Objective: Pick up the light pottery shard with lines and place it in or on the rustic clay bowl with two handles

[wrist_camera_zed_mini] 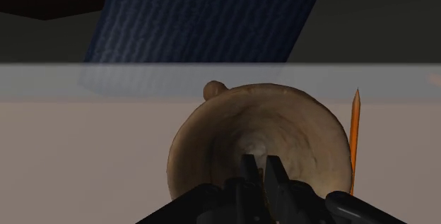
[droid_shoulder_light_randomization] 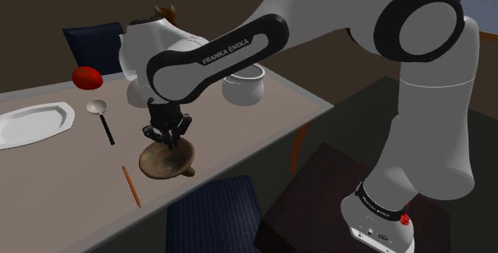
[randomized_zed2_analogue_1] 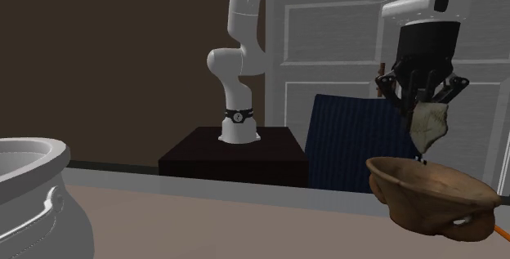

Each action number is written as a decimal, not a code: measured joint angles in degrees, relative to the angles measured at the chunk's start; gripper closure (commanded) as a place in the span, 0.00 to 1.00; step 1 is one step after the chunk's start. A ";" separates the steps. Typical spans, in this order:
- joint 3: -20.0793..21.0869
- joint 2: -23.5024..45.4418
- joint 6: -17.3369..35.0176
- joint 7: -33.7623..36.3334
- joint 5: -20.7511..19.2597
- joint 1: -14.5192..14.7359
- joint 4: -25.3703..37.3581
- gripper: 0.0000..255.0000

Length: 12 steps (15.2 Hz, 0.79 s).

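You've got the gripper [randomized_zed2_analogue_1: 428, 104] clamped on the shard [randomized_zed2_analogue_1: 431, 127]. In the 2nd ext. view the pale, jagged piece w/ faint lines hangs down from btwn the black fingers [randomized_zed2_analogue_1: 413, 86]. It's right over the bowl [randomized_zed2_analogue_1: 425, 196], a brown, rough-looking one. The shard's lower tip sits about level w/ the rim, and you can't tell if it touches.

In the shoulder view the gripper [droid_shoulder_light_randomization: 166, 137] is straight above the bowl [droid_shoulder_light_randomization: 164, 162]. The bowl stands near the front edge of the table [droid_shoulder_light_randomization: 263, 120], w/ one small handle [droid_shoulder_light_randomization: 190, 171] sticking out toward that view's right.

In the wrist view the fingers [wrist_camera_zed_mini: 247, 177] are nearly together, w/ just a thin gap btwn them. The bowl [wrist_camera_zed_mini: 261, 134] opens directly beneath, its handle [wrist_camera_zed_mini: 214, 90] on the far rim.

Rest of the table in the shoulder view:
- An orange pencil [droid_shoulder_light_randomization: 131, 186] lies just beside the bowl, on the view's left.
- A spoon [droid_shoulder_light_randomization: 102, 116], a white plate [droid_shoulder_light_randomization: 36, 122] and a red round thing [droid_shoulder_light_randomization: 87, 77] are farther left, well apart from the bowl.
- A white pot [droid_shoulder_light_randomization: 242, 86] stands farther back, to the right.
- A blue chair [droid_shoulder_light_randomization: 214, 211] is tucked at the near edge, next to the dark stand [droid_shoulder_light_randomization: 319, 203].
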 measured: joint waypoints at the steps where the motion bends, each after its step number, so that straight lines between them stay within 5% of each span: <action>1: -0.04 0.13 0.65 -0.02 -0.05 -0.04 -0.53 1.00; 8: -0.14 1.00 2.05 0.19 -0.29 0.10 -1.05 1.00; 9: -0.14 1.00 2.06 0.19 -0.30 0.10 -1.05 0.00; 12: -0.14 1.00 2.06 0.19 -0.30 0.11 -1.05 0.00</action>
